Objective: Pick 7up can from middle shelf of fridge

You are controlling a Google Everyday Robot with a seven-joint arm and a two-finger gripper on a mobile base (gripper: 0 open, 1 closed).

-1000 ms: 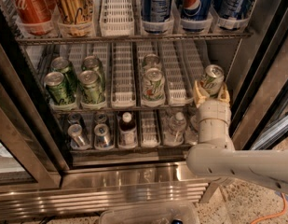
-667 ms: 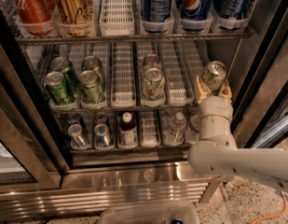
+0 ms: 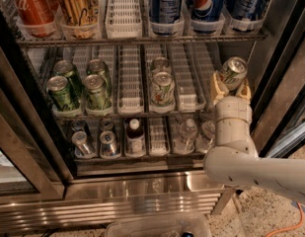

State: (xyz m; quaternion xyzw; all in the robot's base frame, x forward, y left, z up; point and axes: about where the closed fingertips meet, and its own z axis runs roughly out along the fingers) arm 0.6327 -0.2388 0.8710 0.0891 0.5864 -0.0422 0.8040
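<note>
My gripper (image 3: 231, 85) is at the right end of the middle shelf (image 3: 127, 113) of the fridge (image 3: 142, 191). It is shut on a silvery-white 7up can (image 3: 233, 72), held tilted between the tan fingers (image 3: 217, 89), in front of the shelf's right lane. Two more pale 7up cans (image 3: 162, 89) stand one behind the other in a white lane tray right of centre. Several dark-green cans (image 3: 80, 84) stand at the shelf's left.
The upper tier holds red and gold cans (image 3: 58, 6) and blue Pepsi cans (image 3: 206, 4). The lower tier holds small cans and bottles (image 3: 134, 137). The dark door frame (image 3: 283, 58) is close on the right. An orange cable (image 3: 290, 226) lies on the speckled floor.
The gripper with the can has shifted very slightly up and to the right; otherwise nothing has visibly changed.
</note>
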